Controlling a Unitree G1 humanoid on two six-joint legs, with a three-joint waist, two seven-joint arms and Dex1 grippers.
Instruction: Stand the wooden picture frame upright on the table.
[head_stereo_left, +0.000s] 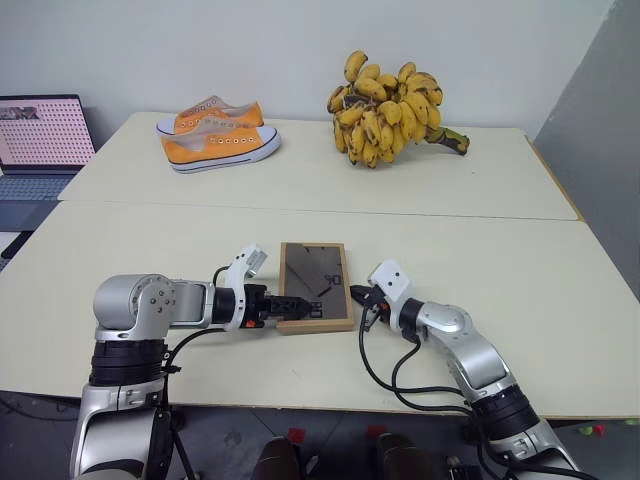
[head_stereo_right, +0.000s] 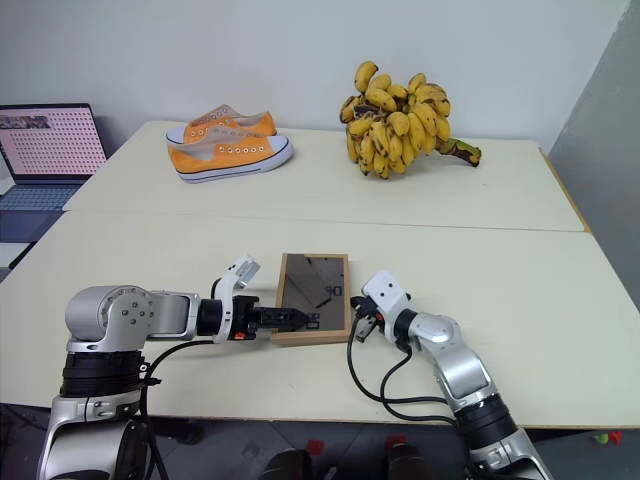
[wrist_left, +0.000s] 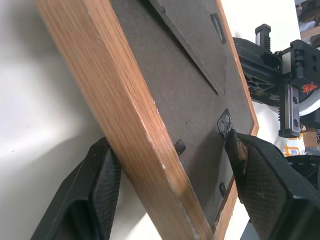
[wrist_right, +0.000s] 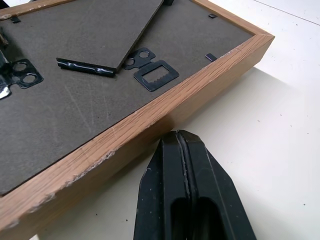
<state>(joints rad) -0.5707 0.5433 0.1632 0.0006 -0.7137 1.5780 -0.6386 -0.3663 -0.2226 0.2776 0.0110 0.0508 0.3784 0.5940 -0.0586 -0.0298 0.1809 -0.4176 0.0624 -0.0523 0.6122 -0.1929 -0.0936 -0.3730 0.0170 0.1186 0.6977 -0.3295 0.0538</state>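
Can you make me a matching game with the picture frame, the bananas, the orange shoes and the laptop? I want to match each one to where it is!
Things:
1. wooden picture frame
2. bananas
3. orange sneakers
4. laptop

Places:
A. far side of the table, toward the robot's right
B. off the table, at the robot's far left
C. lying flat, back side up, between the two pincers
D. far side of the table, toward the robot's left

Pairs: 1-C, 2-A, 3-D, 4-B

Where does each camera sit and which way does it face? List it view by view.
Head pair: high, looking forward and down at the table, frame, both arms.
Left wrist: along the open left gripper, its fingers either side of the frame's edge.
Right wrist: along the shut right gripper at the frame's side.
Shared: the frame's grey back with its stand.
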